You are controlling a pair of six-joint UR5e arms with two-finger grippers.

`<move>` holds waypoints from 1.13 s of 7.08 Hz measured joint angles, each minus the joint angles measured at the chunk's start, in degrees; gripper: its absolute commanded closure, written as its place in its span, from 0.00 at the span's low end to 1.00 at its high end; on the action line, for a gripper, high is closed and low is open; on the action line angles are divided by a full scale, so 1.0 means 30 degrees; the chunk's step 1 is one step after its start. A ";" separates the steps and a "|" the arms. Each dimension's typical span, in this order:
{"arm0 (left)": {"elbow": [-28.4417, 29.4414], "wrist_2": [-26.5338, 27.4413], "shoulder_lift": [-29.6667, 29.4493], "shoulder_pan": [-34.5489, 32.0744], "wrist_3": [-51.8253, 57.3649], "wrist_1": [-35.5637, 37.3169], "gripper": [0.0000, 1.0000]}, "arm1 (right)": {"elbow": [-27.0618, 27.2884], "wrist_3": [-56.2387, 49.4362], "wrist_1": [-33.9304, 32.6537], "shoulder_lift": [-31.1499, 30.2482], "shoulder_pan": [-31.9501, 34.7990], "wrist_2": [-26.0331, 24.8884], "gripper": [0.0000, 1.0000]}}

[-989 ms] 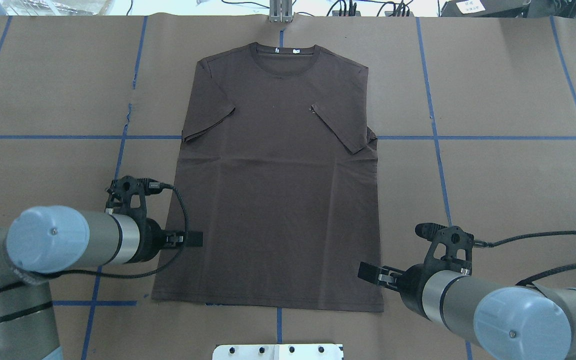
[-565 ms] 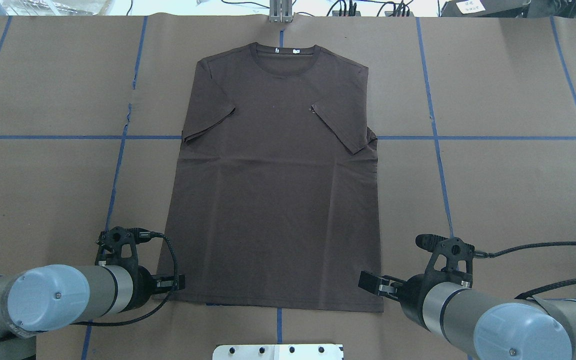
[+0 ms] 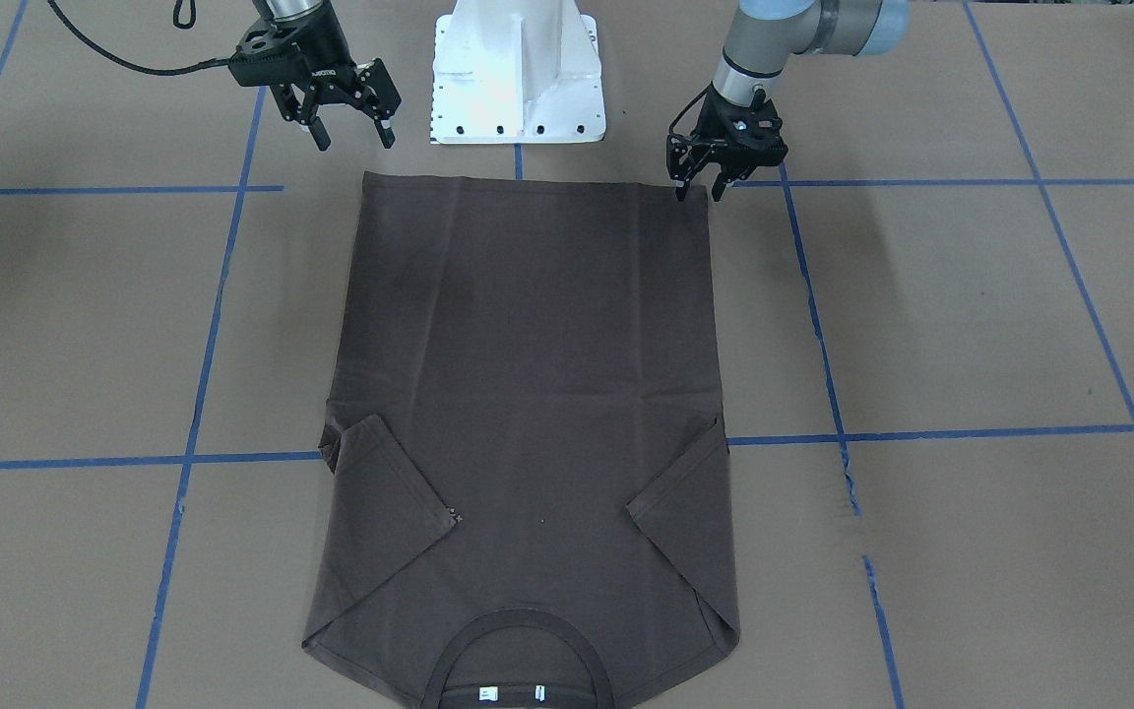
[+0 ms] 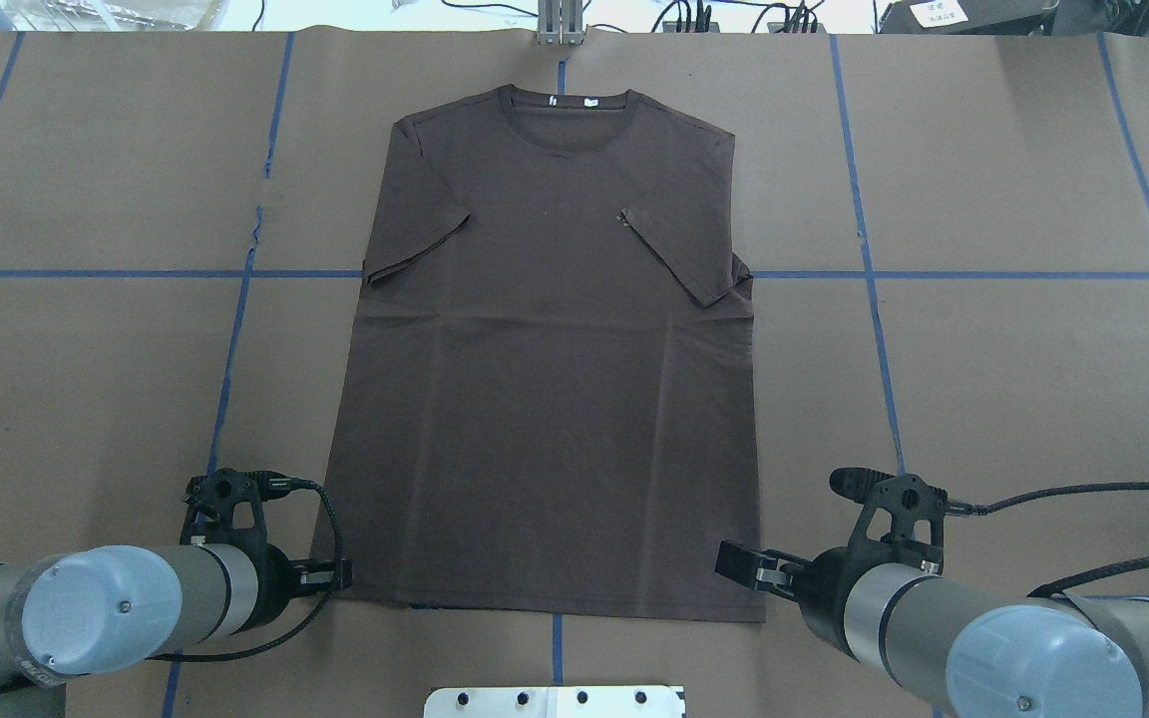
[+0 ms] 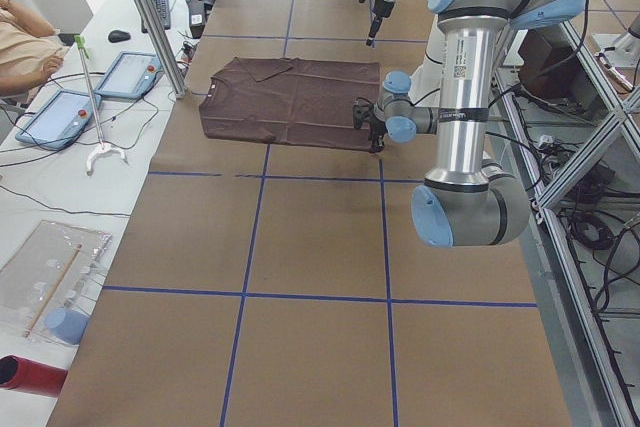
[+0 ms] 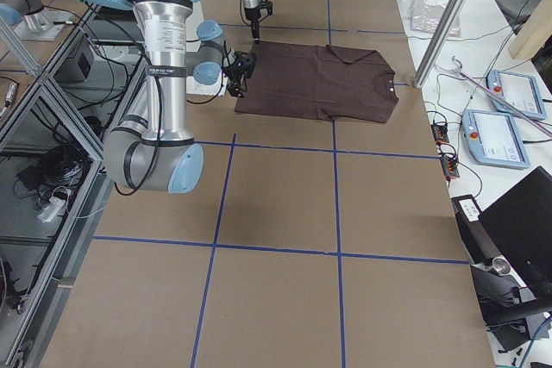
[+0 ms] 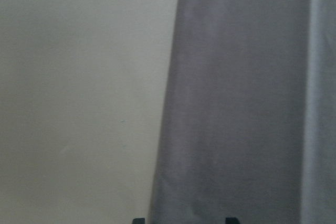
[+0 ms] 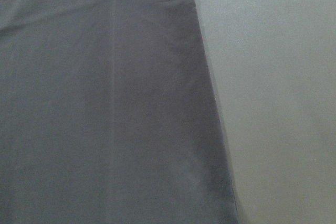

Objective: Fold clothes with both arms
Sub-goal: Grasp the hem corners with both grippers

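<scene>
The dark brown T-shirt point(image 4: 545, 379) lies flat and face up in the middle of the bench point(image 4: 983, 379), which is covered with brown paper and blue tape lines. Its collar point(image 4: 568, 125) points away from the robot, and its hem point(image 4: 555, 603) lies at the near edge, just in front of the white base. Both short sleeves point(image 4: 415, 224) are folded inward onto the chest, so the first side folds seem done, and the next step is probably to fold the shirt in its length. The left claw point(image 3: 699, 190) is low at the hem corner on its own side, with its fingers a moderate way apart. In the left wrist view the two tips stand on both sides of the cloth edge, but whether they touch the cloth cannot be told. The right claw point(image 3: 354, 141) is spread wide and holds nothing; it hangs near the other hem corner, well higher than the left one. The cloth looks thin, light and soft, so it will sag and wrinkle between two holding points. It is best taken at the two hem corners, pinching both layers together, and both corners should rise evenly. If one finger does not get under the edge, only the upper layer may come up.
</scene>
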 measured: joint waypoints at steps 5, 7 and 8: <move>0.0090 0.0005 0.0008 0.0318 0.0022 0.0081 1.00 | -0.0013 0.0013 -0.0007 -0.0035 -0.0025 -0.0023 0.00; 0.0033 0.0004 -0.0013 0.0335 0.0022 0.0110 1.00 | -0.0021 0.0022 -0.0006 -0.0054 -0.0097 -0.0067 0.00; -0.0061 0.0004 -0.0050 0.0332 0.0015 0.0118 1.00 | -0.0124 0.0027 -0.0125 -0.0054 -0.0437 -0.0459 0.00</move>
